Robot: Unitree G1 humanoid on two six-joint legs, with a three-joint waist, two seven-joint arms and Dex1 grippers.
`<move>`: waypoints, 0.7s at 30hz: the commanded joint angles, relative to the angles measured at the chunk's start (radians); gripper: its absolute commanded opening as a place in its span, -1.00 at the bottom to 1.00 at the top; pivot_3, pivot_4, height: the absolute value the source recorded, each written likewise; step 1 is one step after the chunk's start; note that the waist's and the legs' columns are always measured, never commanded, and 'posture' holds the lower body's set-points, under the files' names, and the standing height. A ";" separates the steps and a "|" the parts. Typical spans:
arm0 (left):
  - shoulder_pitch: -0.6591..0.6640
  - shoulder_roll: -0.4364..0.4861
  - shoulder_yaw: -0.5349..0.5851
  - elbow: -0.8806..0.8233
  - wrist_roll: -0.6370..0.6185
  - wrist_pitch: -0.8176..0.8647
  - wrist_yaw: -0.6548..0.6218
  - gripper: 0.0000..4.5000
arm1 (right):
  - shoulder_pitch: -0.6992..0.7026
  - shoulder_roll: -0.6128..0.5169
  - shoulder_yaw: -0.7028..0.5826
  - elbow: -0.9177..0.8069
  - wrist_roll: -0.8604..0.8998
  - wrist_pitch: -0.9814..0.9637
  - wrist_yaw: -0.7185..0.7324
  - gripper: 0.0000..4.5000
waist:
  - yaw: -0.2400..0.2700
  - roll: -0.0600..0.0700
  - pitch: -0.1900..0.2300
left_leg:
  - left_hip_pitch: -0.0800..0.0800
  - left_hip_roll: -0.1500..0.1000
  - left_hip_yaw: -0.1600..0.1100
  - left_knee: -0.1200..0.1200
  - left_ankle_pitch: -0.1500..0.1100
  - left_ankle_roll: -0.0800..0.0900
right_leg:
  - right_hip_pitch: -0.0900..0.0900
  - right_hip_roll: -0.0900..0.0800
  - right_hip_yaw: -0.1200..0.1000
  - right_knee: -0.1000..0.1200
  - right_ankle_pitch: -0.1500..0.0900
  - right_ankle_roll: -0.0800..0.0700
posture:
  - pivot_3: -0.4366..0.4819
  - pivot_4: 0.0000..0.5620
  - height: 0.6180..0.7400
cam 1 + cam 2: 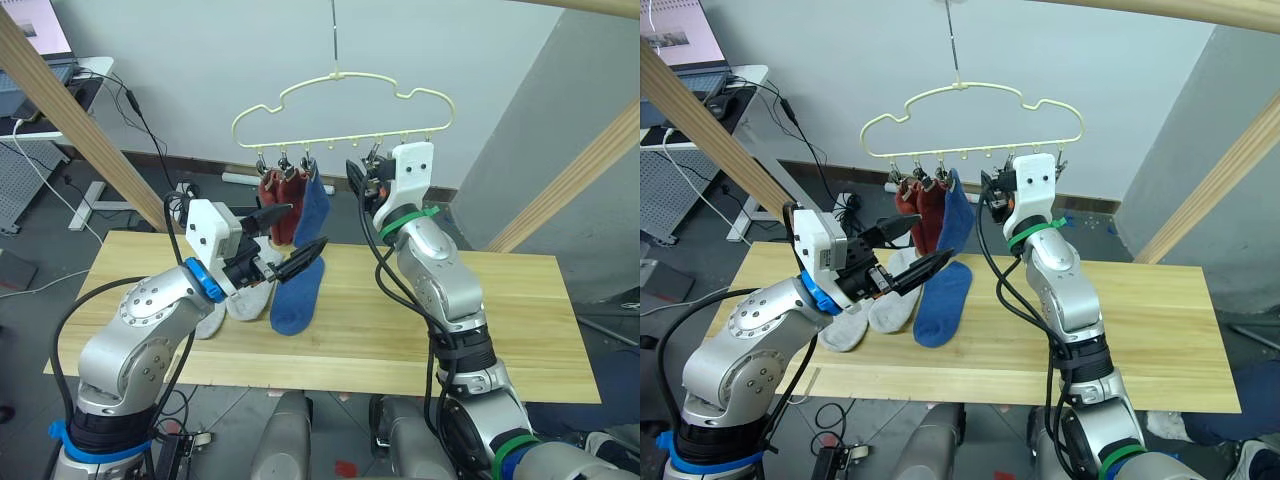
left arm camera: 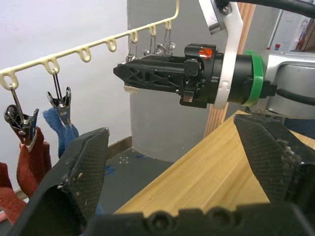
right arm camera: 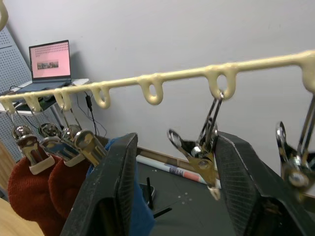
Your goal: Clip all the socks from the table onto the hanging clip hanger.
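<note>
The pale yellow clip hanger (image 1: 340, 77) hangs above the table's (image 1: 500, 300) far edge. Two rust red socks (image 1: 275, 200) and one blue sock (image 1: 314, 205) hang from its left clips. On the table below lie a second blue sock (image 1: 297, 290) and two light grey socks (image 1: 247, 302) side by side. My left gripper (image 1: 293, 237) is open and empty, high above the lying socks and in front of the hung ones. My right gripper (image 3: 177, 182) is raised to the hanger bar, open, with a bare metal clip (image 3: 203, 150) between its fingers.
Slanted wooden beams stand at the left (image 1: 80, 110) and right (image 1: 570, 180) of the table. A desk with a laptop (image 1: 40, 30) is at the far left, with cables on the floor. The right half of the table is bare wood.
</note>
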 commanded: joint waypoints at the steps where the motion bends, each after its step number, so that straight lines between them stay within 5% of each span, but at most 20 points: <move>1: -0.012 -0.005 0.021 -0.047 -0.018 -0.005 -0.004 1.00 | -0.024 0.012 -0.003 -0.014 -0.001 -0.032 -0.002 0.08 | 0.000 0.000 0.000 | 0.000 0.000 0.000 0.000 0.000 0.000 | 0.000 0.000 0.000 0.000 0.000 0.000 | 0.52 0.02 1.00; 18: -0.030 -0.022 0.032 -0.036 -0.024 0.009 0.003 1.00 | -0.051 0.030 -0.015 0.030 -0.003 -0.050 -0.013 0.08 | 0.000 0.000 0.000 | 0.000 0.000 0.000 0.000 0.000 0.000 | 0.000 0.000 0.000 0.000 0.000 0.000 | 0.53 0.01 1.00; 21: -0.031 -0.022 0.030 -0.035 -0.018 0.005 0.001 1.00 | -0.060 0.029 -0.021 0.043 -0.004 -0.055 -0.016 -0.30 | 0.000 0.000 0.000 | 0.000 0.000 0.000 0.000 0.000 0.000 | 0.000 0.000 0.000 0.000 0.000 0.000 | 0.53 0.00 1.00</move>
